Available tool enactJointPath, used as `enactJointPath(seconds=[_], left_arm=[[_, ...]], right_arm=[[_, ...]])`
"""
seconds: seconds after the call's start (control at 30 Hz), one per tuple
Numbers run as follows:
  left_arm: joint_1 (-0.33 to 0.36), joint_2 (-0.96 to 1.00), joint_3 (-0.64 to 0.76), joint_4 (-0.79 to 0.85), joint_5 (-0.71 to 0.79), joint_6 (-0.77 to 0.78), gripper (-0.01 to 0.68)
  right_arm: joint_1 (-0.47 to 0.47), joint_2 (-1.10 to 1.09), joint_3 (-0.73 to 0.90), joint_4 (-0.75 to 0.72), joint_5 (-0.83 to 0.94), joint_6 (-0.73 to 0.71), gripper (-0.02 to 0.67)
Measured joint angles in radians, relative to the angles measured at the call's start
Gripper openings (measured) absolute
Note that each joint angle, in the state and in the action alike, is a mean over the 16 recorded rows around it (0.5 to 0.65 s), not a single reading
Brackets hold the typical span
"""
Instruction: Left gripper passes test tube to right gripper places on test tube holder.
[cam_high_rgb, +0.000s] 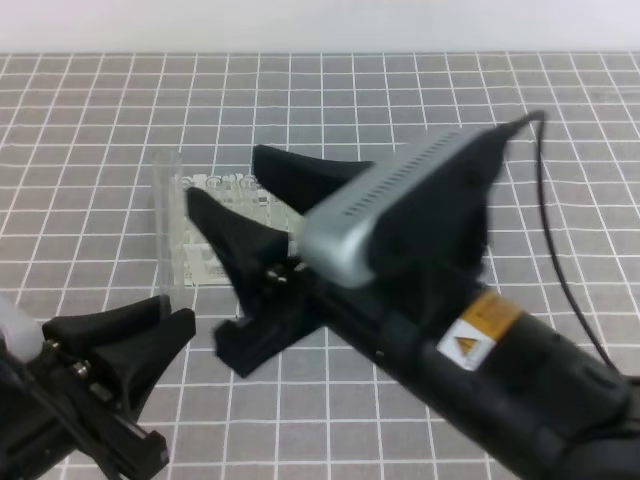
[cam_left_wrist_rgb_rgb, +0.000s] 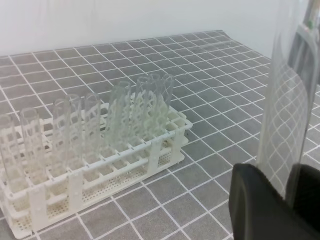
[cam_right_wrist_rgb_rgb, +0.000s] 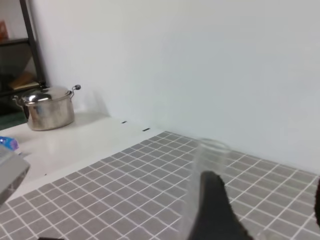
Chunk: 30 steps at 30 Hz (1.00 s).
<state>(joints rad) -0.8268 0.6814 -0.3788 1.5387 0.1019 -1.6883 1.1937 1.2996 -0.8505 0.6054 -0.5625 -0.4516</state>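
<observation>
One test tube (cam_left_wrist_rgb_rgb: 287, 95) stands upright, pinched in the clenched left gripper (cam_high_rgb: 150, 330), while the right gripper (cam_high_rgb: 225, 195) gapes released clear of it; premature letting-go could drop it beside the test tube holder (cam_left_wrist_rgb_rgb: 95, 170).

The clear glass test tube (cam_left_wrist_rgb_rgb: 285, 120) stands upright, its lower end between the left gripper's (cam_left_wrist_rgb_rgb: 272, 205) black jaws, off to the right of the white test tube holder (cam_left_wrist_rgb_rgb: 95, 185), which holds several upright tubes.
</observation>
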Motion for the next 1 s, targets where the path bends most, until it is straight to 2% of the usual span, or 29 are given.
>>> enactJointPath(seconds=[0.13,0.43,1.0], left_arm=[[0.0,0.0,0.0,0.0,-0.008,0.0,0.052],[0.0,0.0,0.0,0.0,-0.019,0.002,0.034],[0.0,0.0,0.0,0.0,-0.03,0.002,0.034]], right_arm=[[0.0,0.05,-0.049,0.005,0.006,0.009,0.384],[-0.009,0.124,-0.115,0.032,0.01,0.033,0.386],[-0.06,0.191,-0.155,0.005,0.011,0.189,0.37]])
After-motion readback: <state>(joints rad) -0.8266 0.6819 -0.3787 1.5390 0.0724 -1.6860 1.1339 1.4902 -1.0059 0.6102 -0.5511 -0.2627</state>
